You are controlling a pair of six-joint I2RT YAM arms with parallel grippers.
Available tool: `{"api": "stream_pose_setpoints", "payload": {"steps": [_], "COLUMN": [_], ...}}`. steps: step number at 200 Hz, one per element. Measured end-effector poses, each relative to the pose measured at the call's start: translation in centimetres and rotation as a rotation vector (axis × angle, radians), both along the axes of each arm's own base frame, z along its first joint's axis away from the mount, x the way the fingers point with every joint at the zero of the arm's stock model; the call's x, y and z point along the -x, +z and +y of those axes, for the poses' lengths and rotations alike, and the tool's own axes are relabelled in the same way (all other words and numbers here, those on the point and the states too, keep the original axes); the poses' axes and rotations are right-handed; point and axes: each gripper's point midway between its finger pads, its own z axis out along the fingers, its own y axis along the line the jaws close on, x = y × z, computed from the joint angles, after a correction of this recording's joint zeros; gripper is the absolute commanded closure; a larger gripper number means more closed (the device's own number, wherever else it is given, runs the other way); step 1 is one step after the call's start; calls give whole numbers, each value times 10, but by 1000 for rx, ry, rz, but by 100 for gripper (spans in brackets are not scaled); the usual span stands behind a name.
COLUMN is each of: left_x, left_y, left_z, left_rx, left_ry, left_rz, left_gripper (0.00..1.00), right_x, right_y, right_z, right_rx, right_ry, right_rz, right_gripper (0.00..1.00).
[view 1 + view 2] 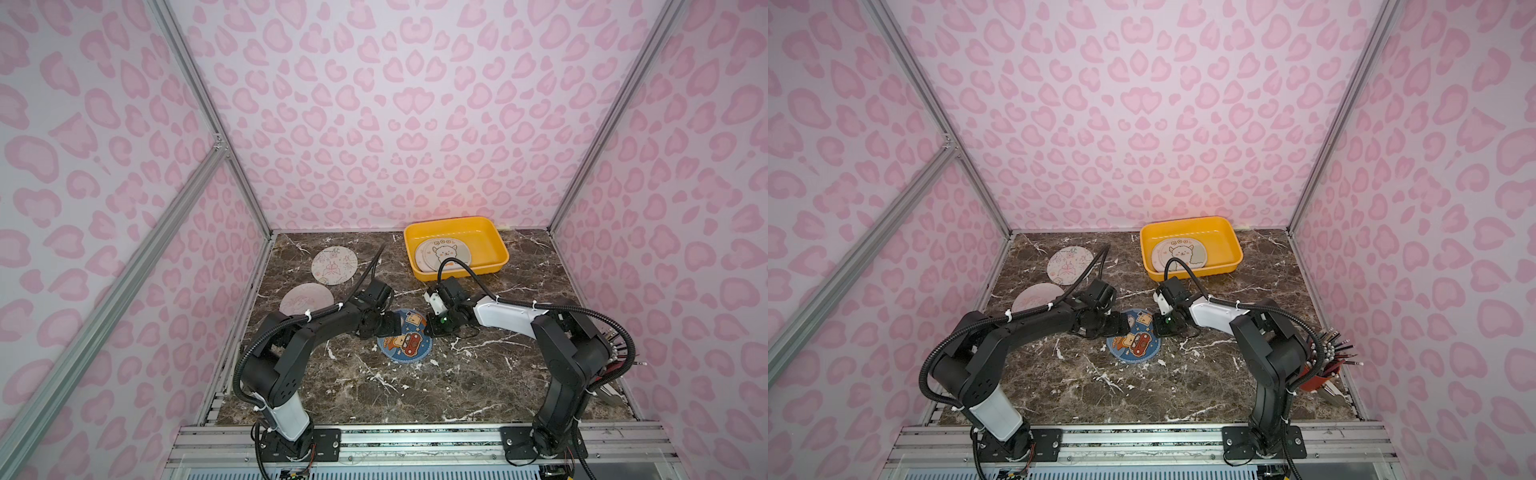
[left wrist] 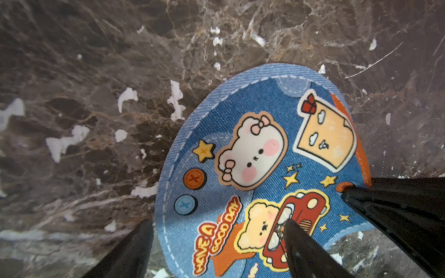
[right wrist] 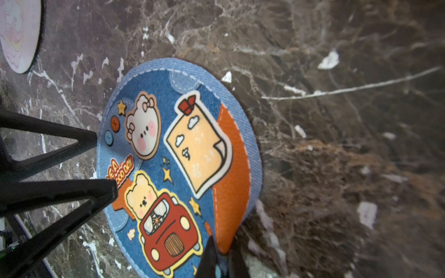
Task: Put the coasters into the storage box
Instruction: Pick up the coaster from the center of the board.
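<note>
A blue-rimmed coaster (image 1: 405,340) (image 1: 1134,341) with cartoon bears and a red car lies mid-table. My right gripper (image 3: 222,252) is shut on its orange right edge (image 3: 231,192), which looks slightly lifted. My left gripper (image 2: 218,223) is open at the coaster's (image 2: 260,149) left side, one finger (image 2: 305,250) over the print and the other (image 2: 130,250) outside the rim. The yellow storage box (image 1: 494,239) (image 1: 1227,241) stands at the back right. It holds an alpaca coaster (image 1: 446,254) (image 1: 1179,253) on top of another. Two pale coasters (image 1: 334,265) (image 1: 306,299) lie at the left.
A red cup of pencils (image 1: 1323,374) stands at the right edge behind my right arm. Pink patterned walls close in the table on three sides. Dark marble surface (image 1: 415,395) stretches in front of the blue-rimmed coaster.
</note>
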Motion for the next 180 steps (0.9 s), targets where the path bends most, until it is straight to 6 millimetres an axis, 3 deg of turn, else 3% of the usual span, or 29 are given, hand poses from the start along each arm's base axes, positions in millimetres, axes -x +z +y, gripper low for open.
{"api": "stream_pose_setpoints", "payload": {"steps": [52, 79, 180], "left_x": [2, 6, 14], "left_y": [1, 3, 17], "left_z": [-1, -2, 14], "left_rx": [7, 18, 38], "left_ry": [-2, 1, 35], "left_rz": [7, 26, 18], "left_gripper": [12, 9, 2], "right_x": [1, -1, -32], "right_y": [3, 14, 130], "right_z": [-1, -3, -7], "right_rx": [-2, -9, -91], "right_ry": [-2, -9, -27], "right_rz": [0, -12, -196], "right_gripper": [100, 100, 100]}}
